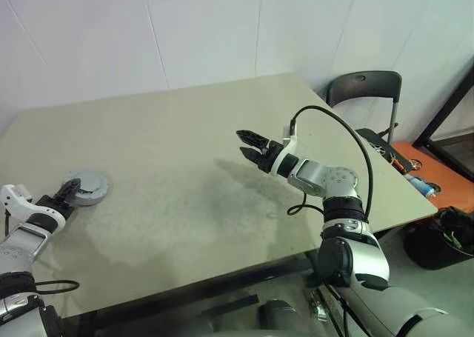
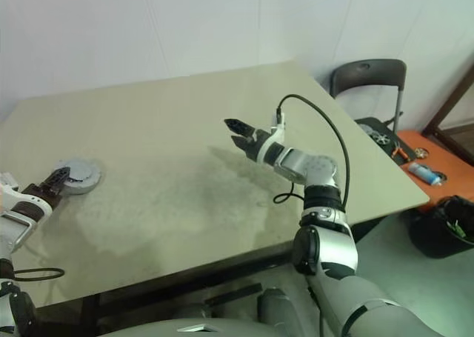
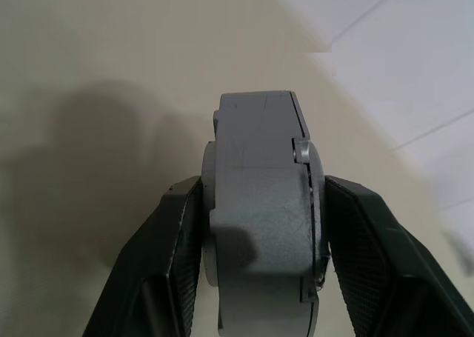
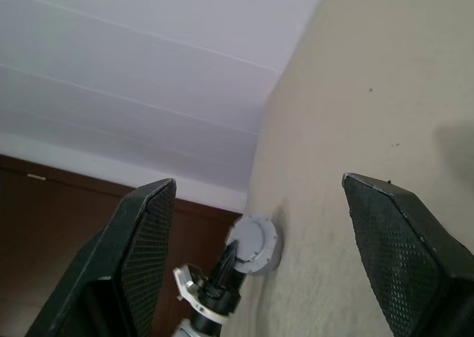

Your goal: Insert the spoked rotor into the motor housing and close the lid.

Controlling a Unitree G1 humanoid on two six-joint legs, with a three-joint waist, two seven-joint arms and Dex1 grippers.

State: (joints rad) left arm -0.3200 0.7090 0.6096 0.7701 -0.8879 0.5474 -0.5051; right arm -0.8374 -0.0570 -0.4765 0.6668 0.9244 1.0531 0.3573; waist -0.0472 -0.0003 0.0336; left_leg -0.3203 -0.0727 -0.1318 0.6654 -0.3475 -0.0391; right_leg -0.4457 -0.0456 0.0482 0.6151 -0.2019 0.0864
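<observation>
Grey motor assembly gripped at the table's left edge

Fingers of the left gripper (image 3: 252,226) pinched a round grey disc-shaped part, the closed motor housing (image 1: 88,186), one black finger (image 3: 167,263) pressed on each flat face. In the left wrist view the disc stood edge-on between them, and a thin seam ran along its rim, where the lid (image 3: 311,204) sat against the body. Whether the spoked rotor was inside could not be seen. In the head views the housing sat low over the beige table (image 1: 170,144), near its left edge; whether it touched the surface could not be told.

The right gripper (image 1: 248,144) hung above the middle of the table, well apart from the housing, pointing toward the robot's left. Its two black fingers (image 4: 141,255) were spread wide with nothing between them.

Beyond the table's far right corner stood a black chair (image 1: 364,89), beside an orange surface (image 1: 429,174) with small items on it.
</observation>
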